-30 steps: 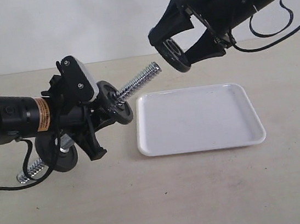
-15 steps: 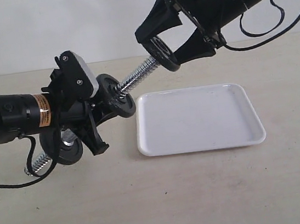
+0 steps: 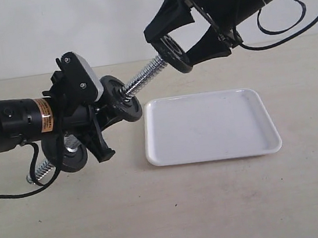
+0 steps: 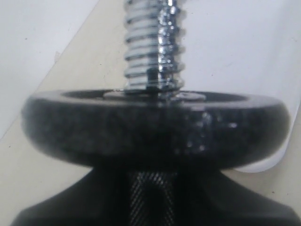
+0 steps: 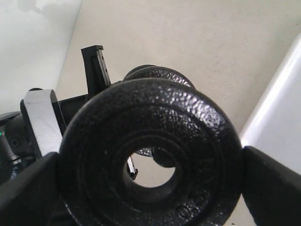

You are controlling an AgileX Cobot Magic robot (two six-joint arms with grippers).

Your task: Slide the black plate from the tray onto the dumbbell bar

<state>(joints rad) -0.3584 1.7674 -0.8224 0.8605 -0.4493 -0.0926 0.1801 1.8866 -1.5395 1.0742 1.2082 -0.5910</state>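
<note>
At right tip of dumbbell bar (image 3: 145,80), right hand (image 3: 171,49) grips black plate (image 3: 176,59) by rim; left hand (image 3: 86,115) clamps bar. Risk: if hole sits off-centre, plate cd snag threads & tilt.

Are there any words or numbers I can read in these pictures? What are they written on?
Orange label on the left arm: has print, too small to read.
Raised marks on the black plate: too blurred to read.
No other writing shows.

black plate (image 5: 155,113): pebbled matte black. dumbbell bar (image 3: 145,78): shiny chrome, spiral-threaded ends. tray (image 3: 209,125): plain white; table (image 3: 177,210) beige.
</note>
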